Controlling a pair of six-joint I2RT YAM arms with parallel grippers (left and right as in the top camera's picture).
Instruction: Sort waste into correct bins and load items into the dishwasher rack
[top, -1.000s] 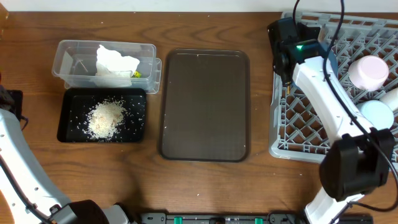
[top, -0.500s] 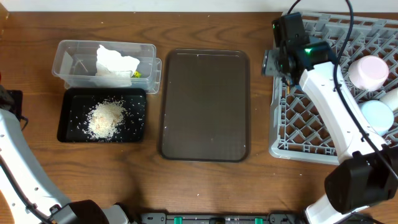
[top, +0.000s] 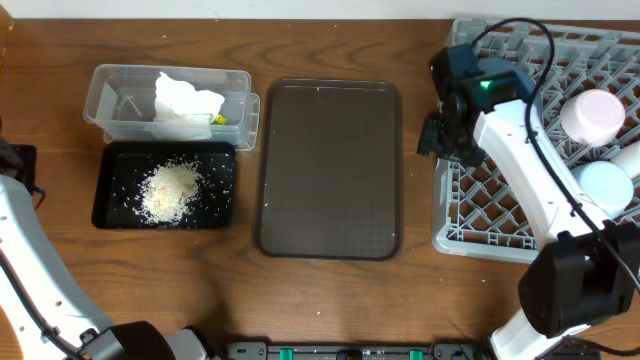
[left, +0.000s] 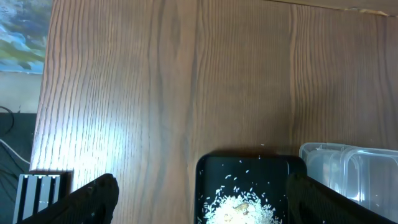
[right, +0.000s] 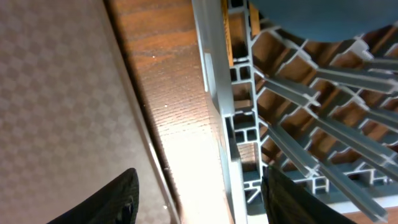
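Note:
The grey dishwasher rack (top: 520, 215) stands at the right and holds a pale cup (top: 593, 116) and a light blue bowl (top: 606, 184). Its rim shows in the right wrist view (right: 214, 74). My right gripper (top: 432, 135) (right: 198, 202) is open and empty over the rack's left edge. The clear tub (top: 120, 100) at upper left holds crumpled white tissue (top: 186, 98) and a bit of yellow-green wrapper (top: 218, 119). The black tray (top: 105, 190) below it holds rice scraps (top: 170, 190); both show in the left wrist view (left: 249, 168) (left: 239, 208). My left gripper (left: 199, 202) is open and empty to the left of that tray.
A large brown serving tray (top: 330, 165) lies bare in the middle, between the bins and the rack; its edge shows in the right wrist view (right: 56, 93). The dark shape at the table's left edge is my left gripper. Black cables loop over the rack.
My right gripper has swung down and left along the rack's left edge, from the rack's top corner toward the gap beside the brown tray. The left arm has not moved.

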